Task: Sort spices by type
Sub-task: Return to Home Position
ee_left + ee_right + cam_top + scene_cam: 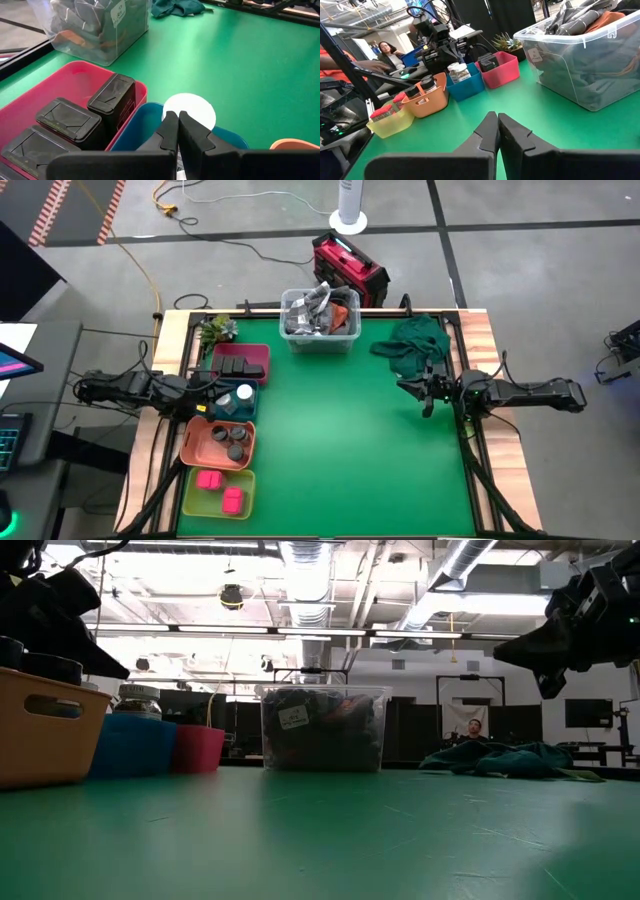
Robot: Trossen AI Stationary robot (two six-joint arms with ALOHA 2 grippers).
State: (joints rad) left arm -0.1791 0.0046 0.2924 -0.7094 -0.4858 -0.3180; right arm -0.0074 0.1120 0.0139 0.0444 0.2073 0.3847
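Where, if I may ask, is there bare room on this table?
Bare: the green mat between the trays and the right claw, nearer than the clear bin and green cloth. Crowded: the trays, under the left claw.

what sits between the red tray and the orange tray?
The blue tray, with a white-topped jar in it, sits between the red tray and the orange tray. The high view shows it plainly.

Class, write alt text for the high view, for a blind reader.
Four trays line the green table's left edge: a red tray of black boxes, blue tray of white-topped jars, orange tray of dark grey jars, yellow tray of pink-red boxes. The left gripper hangs over the blue tray; the right gripper waits beside a cloth.
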